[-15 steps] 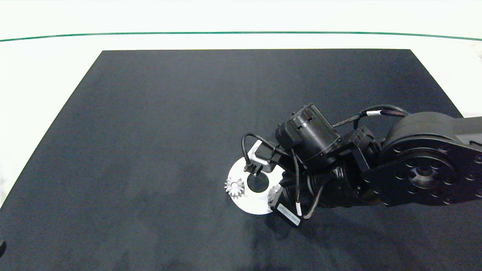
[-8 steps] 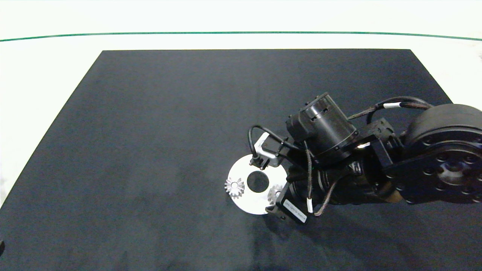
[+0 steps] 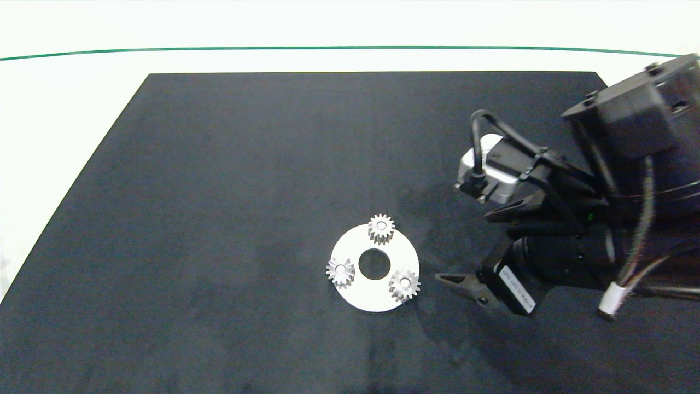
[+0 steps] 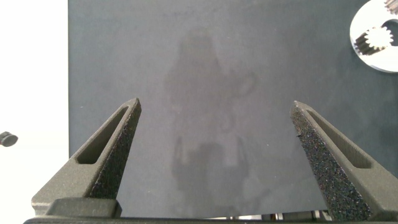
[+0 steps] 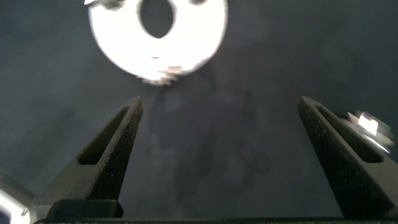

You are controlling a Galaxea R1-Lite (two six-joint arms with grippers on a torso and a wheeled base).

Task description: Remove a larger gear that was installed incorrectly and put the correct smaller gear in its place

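Observation:
A white disc (image 3: 372, 298) with a round centre hole lies on the black mat. Three small silvery gears stand on it: the smaller gear (image 3: 381, 228) at the far rim, one on the left (image 3: 340, 272) and one on the right (image 3: 404, 284). My right gripper (image 3: 484, 246) hangs open to the right of the disc, touching nothing. Its wrist view shows the disc (image 5: 118, 43) ahead of the open right gripper (image 5: 217, 130), and a blurred silvery piece (image 5: 367, 124) that I cannot identify. The larger gear is not seen in the head view. The left gripper (image 4: 214, 134) is open over bare mat.
The black mat (image 3: 219, 191) lies on a white table (image 3: 54, 109) with a green line (image 3: 219, 49) at the back. The left wrist view catches the disc (image 4: 367, 25) far off and a small dark object (image 4: 7, 138) on the white table.
The right arm has pulled back to the right and risen away from the disc. That uncovered the smaller gear on the disc's far rim and the right-hand gear.

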